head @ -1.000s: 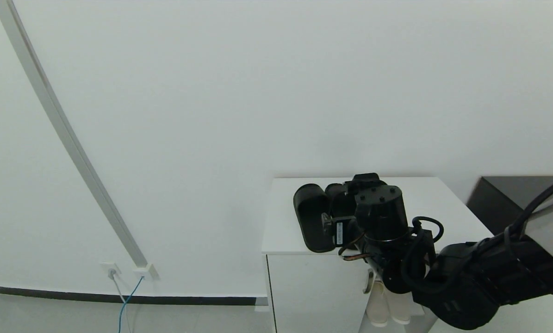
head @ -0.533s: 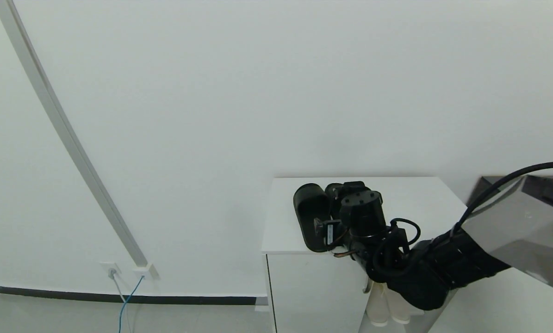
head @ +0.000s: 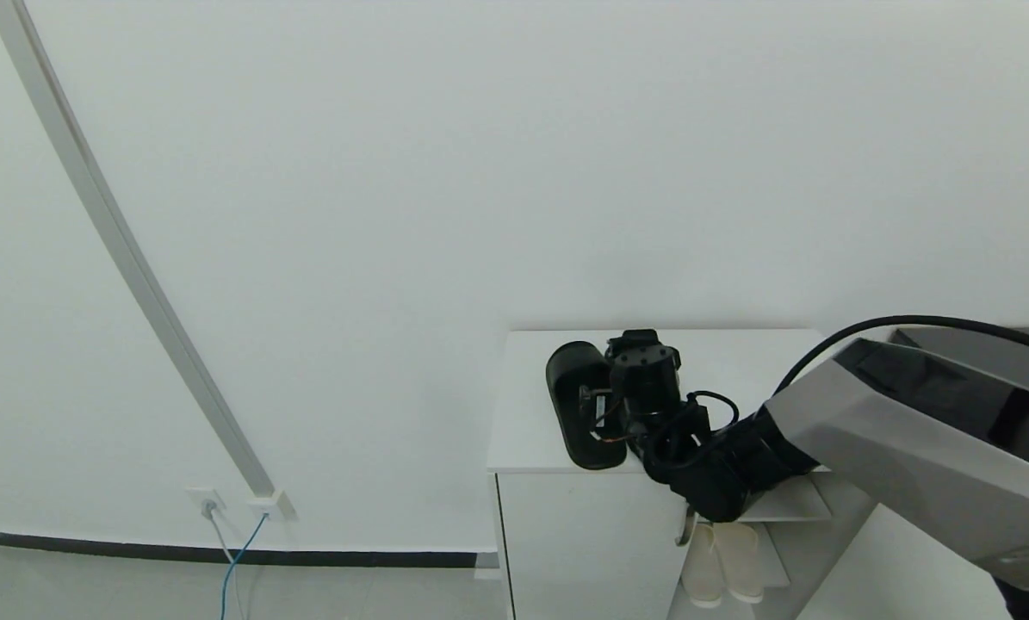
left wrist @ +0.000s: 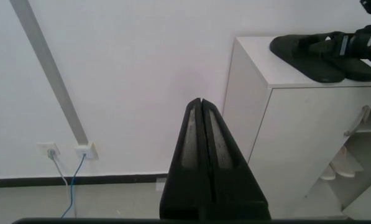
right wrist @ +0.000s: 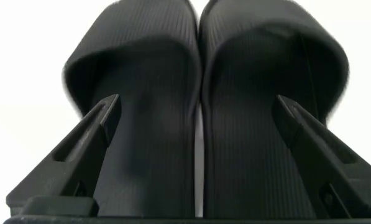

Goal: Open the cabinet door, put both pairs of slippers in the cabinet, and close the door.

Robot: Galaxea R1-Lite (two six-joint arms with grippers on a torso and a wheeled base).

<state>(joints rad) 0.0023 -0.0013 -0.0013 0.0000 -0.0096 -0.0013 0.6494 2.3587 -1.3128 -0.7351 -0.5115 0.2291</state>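
right gripper (right wrist: 197, 104): released, fingers spread either side of the black slippers (right wrist: 204, 74)
black slippers: side by side on top of the white cabinet (head: 523, 422)
white slippers (head: 722, 561): inside cabinet, lower shelf
left gripper (left wrist: 201, 107): clenched, empty, well apart from cabinet

Sheathed along the right forearm (head: 910, 448) in a faceted grey shell with a dark glossy upper panel. Black and bulky toward the hand, ending in a cylindrical wrist joint (head: 645, 379). Looped with a thick black cable (head: 936, 318) over the shell and thinner wires beside the wrist. Tipped with matte black wedge-shaped fingers (right wrist: 79, 155) on the right gripper (right wrist: 197, 109), and narrow tapered ones on the left gripper (left wrist: 201, 109).
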